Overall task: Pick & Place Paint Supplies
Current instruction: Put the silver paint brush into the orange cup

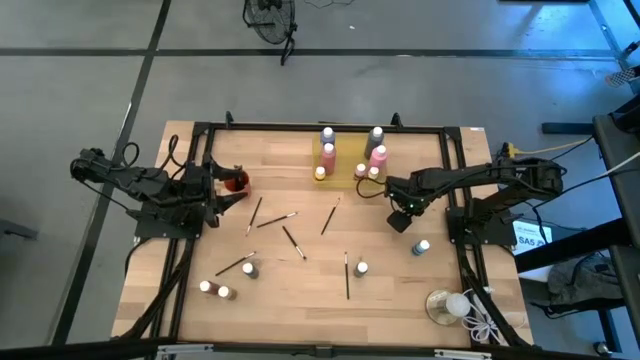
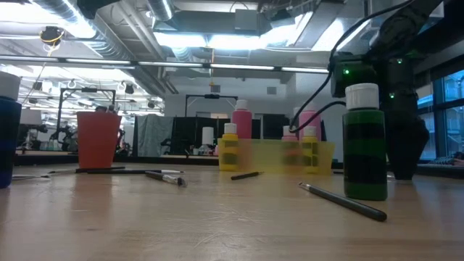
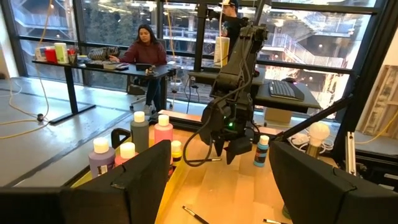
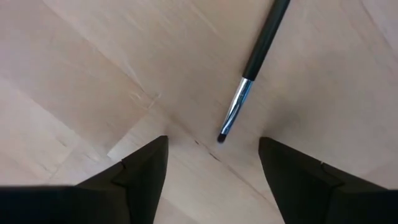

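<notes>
While the right gripper hangs wide open and empty above a paintbrush near the tabletop's right edge, a pick is judged pending: descent and closure are needed. At least six brushes and roughly twelve bottles are counted. The left gripper, open and empty, waits at the left edge.

White-capped paint bottles upright, dark-handled paintbrushes flat, scattered.

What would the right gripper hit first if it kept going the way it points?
Probably the bare tabletop: the open right gripper points down at it, and the tip of a paintbrush lies just ahead between its fingers, though depth is unclear.
</notes>
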Controlling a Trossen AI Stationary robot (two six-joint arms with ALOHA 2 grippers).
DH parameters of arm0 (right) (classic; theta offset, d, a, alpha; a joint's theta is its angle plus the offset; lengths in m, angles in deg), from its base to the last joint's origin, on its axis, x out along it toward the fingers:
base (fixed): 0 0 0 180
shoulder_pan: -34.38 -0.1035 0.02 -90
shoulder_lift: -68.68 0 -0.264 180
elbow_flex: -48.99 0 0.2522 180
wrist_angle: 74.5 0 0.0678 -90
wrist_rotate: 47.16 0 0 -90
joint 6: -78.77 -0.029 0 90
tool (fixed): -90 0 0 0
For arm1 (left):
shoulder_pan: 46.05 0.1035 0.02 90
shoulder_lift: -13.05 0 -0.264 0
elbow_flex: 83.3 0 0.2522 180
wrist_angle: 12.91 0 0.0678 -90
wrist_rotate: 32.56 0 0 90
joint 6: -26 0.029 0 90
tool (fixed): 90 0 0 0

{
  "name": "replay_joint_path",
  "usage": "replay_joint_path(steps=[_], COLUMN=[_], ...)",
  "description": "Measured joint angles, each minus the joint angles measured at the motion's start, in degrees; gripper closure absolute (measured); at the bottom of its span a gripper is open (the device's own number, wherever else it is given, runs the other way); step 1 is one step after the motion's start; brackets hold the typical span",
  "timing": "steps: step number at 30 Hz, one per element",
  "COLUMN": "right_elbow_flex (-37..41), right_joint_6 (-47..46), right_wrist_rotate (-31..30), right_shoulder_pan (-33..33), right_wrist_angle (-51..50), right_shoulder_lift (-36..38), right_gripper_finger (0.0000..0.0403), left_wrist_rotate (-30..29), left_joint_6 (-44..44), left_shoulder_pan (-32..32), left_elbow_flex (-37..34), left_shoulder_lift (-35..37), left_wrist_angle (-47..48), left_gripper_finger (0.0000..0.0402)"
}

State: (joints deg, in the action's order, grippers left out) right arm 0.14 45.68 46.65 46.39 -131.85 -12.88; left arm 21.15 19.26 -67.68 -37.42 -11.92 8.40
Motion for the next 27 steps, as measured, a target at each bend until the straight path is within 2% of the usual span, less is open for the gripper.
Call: replay_joint_path(steps=[27], right_elbow_flex=[0.11], right_joint_6=[-3.57], right_wrist_rotate=[-1.68], right_shoulder_pan=[0.06], right_wrist_angle=[0.33], right_shoulder_lift=[-0.07], right_gripper_finger=[0.0208], left_wrist_rotate=[-0.09], left_joint_6=[-0.02], left_shoulder_pan=[0.0], left_elbow_flex=[0.0], left_shoulder_lift=[0.0], left_wrist_angle=[0.0], left_gripper_finger=[0.0132])
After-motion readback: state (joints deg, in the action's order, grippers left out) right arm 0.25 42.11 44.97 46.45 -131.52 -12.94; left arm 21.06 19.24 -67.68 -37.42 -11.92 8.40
